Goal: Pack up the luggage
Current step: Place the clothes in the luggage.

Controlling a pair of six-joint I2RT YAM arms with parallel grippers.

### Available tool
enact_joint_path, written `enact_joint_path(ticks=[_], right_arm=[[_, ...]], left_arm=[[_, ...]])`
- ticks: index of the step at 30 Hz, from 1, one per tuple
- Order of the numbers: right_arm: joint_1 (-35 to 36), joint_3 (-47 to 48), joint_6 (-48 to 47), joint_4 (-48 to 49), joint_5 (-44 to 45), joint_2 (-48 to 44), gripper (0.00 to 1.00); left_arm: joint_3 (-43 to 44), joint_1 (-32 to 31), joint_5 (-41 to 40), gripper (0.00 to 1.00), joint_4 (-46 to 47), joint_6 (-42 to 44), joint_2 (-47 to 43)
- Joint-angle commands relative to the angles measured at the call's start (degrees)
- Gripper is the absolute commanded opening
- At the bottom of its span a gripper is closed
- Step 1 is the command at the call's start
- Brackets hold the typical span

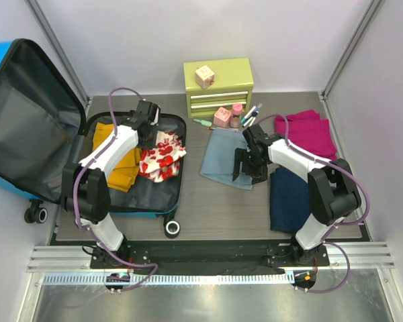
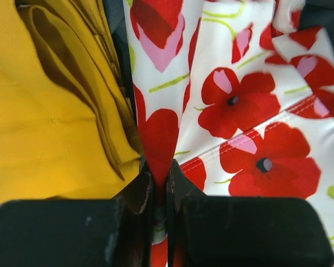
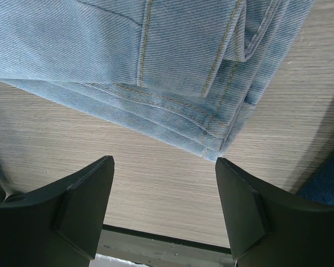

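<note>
**Luggage half filled, floral piece going in, denim waiting**

Luggage (image 1: 27,127) lies open with its base directly beneath the left jaws and well to the left of the right jaws. Its lid is tipped back farther left.

The left jaws are pinched nearly closed on a fold of the floral garment (image 2: 239,111), white with red poppies. Just left of them, touching that cloth, lies the yellow garment (image 2: 44,111). The step in hand looks like settling the floral piece beside the yellow one. To do it well, the fold should be lowered flat onto the lining before the jaws let go. They should then lift straight up, so no cloth drags over the rim.

The right jaws stand wide apart and hold nothing. They hover over the bare desk (image 3: 128,172), with the corner of the folded denim (image 3: 156,55) just ahead of them. A good pick probably takes the stacked hem layers together, so the fold survives the carry.

The case has a bright blue shell and dark grey fabric lining. A black wheel (image 1: 173,229) shows at its near edge. The fish print is not visible from these angles.
</note>
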Motion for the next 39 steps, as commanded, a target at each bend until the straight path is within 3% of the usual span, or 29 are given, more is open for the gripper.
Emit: enact_joint_path(ticks=[1, 8, 17, 32, 33, 35, 36, 39], right_arm=[[0.0, 1.3, -0.5, -0.4, 0.7, -0.2, 0.79], [0.0, 1.3, -0.2, -0.5, 0.9, -0.4, 0.79], [0.0, 2.0, -0.4, -0.7, 0.9, 0.3, 0.79], [0.1, 3.4, -1.0, -1.6, 0.6, 0.4, 0.79], [0.1, 3.4, -1.1, -1.6, 0.6, 0.2, 0.79], [0.1, 3.4, -1.2, -1.6, 0.7, 0.1, 0.80], [0.0, 3.4, -1.3, -1.6, 0.9, -0.2, 0.80], [0.1, 3.6, -1.4, -1.6, 0.9, -0.4, 0.81]], left_arm=[[-1.9, 2.4, -2.3, 0.00, 12.1, 0.0, 2.9], [-2.0, 3.2, -4.2, 0.00, 14.5, -1.3, 7.1], [-1.2, 4.2, -7.0, 0.02, 10.1, -5.1, 9.1], [-6.0, 7.1, 0.8, 0.01, 10.2, -13.4, 7.9], [-5.1, 7.5, 1.1, 0.19, 9.7, -13.4, 7.6], [-4.1, 7.6, 1.7, 0.42, 8.1, -13.5, 6.1], [-3.6, 7.6, 2.1, 0.64, 7.6, -13.4, 5.3], [-3.2, 7.6, 4.4, 0.83, 6.8, -13.4, 1.9]])
